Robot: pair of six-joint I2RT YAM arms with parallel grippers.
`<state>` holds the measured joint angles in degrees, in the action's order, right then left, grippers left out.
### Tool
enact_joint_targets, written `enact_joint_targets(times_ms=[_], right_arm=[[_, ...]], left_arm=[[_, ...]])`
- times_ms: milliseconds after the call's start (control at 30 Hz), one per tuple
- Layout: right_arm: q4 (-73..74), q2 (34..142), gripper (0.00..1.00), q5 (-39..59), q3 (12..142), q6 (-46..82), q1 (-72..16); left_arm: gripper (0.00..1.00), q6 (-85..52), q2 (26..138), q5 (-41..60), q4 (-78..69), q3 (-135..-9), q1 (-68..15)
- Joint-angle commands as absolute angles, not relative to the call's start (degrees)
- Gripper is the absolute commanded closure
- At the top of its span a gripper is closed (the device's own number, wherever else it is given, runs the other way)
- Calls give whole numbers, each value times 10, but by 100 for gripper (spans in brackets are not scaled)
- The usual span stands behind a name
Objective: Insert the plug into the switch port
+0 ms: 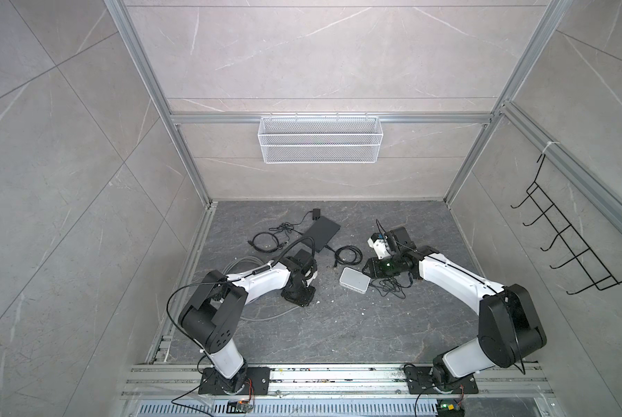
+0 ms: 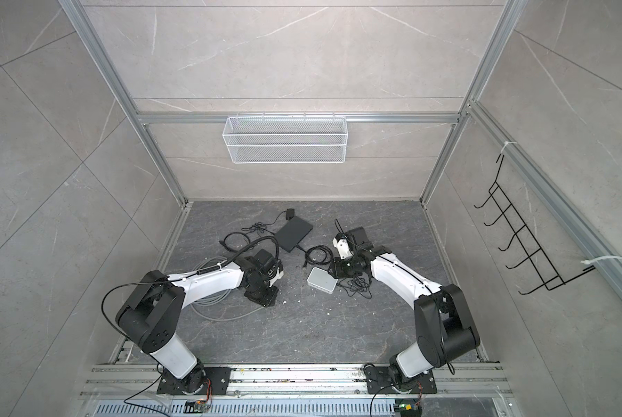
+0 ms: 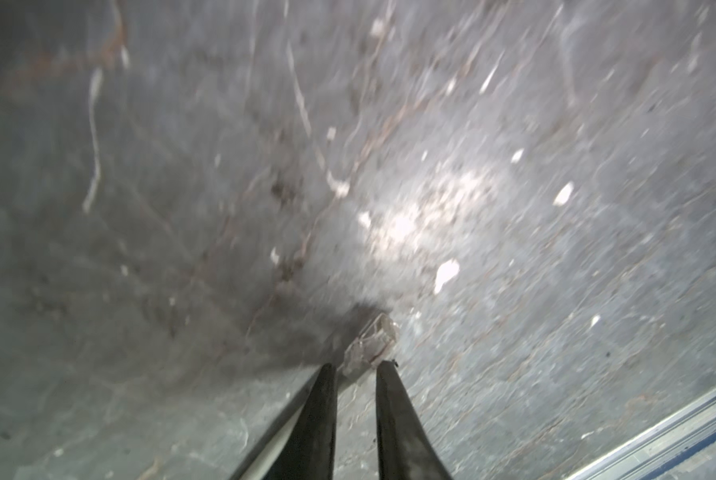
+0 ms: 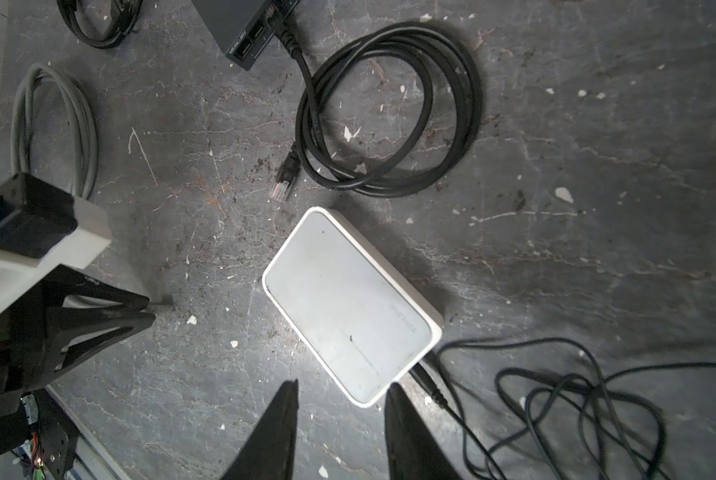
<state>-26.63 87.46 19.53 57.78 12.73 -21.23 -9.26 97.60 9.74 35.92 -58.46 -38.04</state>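
Note:
The white switch (image 1: 354,285) (image 2: 322,281) lies flat on the dark floor, and its ports do not show from here. My right gripper (image 4: 343,388) hovers open just above one corner of the switch (image 4: 348,307), nothing between its fingers. Left of the switch, my left gripper (image 1: 302,301) points down at the floor. In the left wrist view its fingertips (image 3: 385,368) pinch the rear of a clear plug (image 3: 372,343). The grey cable (image 3: 281,419) trails back beside one finger. The right wrist view shows those fingers (image 4: 140,311) drawn together at the floor.
A black switch box (image 1: 322,233) (image 4: 248,33) with a black cable plugged in lies further back. A coiled black cable (image 4: 389,112) with a loose plug (image 4: 283,189) lies near the white switch. Thin power cord (image 4: 555,395) tangles on its other side. Grey cable loops (image 2: 212,303) lie under the left arm.

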Motion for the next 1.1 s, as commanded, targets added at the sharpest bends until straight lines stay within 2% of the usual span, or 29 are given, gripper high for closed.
enact_joint_targets(times_ms=[0, 233, 433, 567, 800, 1067], right_arm=[[-288, 847, 62, 192, 579, 140, -204], [-304, 821, 62, 191, 561, 138, -184], [-306, 804, 62, 192, 551, 137, -181], [-301, 811, 62, 198, 548, 137, -181], [-289, 835, 62, 212, 558, 142, -181], [-306, 848, 62, 214, 592, 138, -181]], left_arm=[[84, -93, 1012, 126, 348, -639, -398], [86, -111, 1087, 178, 342, -760, -418], [57, -88, 1025, 103, 386, -730, -419], [50, -57, 970, 18, 464, -684, -419], [46, -122, 900, -8, 460, -610, -421], [46, -126, 996, -13, 468, -619, -421]])
